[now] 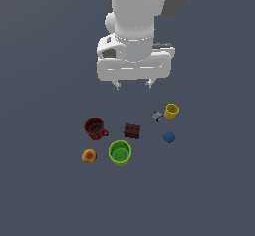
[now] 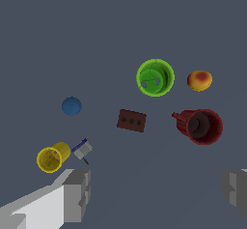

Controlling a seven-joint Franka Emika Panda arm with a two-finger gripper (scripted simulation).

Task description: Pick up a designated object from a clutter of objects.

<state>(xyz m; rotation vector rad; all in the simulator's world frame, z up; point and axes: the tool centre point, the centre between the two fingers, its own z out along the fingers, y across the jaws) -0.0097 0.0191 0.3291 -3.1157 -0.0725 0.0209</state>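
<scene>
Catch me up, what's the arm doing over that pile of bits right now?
The Panda arm hangs above the clutter with its gripper open, jaws spread wide and holding nothing. The blue ball sits untouched on the floor, apart from the yellow cup and the tiny grey piece. The brown block, red mug, green cup and orange lump lie toward the exterior view's left. No grasp has begun.

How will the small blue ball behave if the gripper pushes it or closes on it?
The blue ball looks fully round, so a nudge would probably make it roll. It lies apart from the yellow cup and the brown block, so nothing seems to stop it. Its smooth curve may let it slip from the fingers of the open gripper unless they close centred on it.
</scene>
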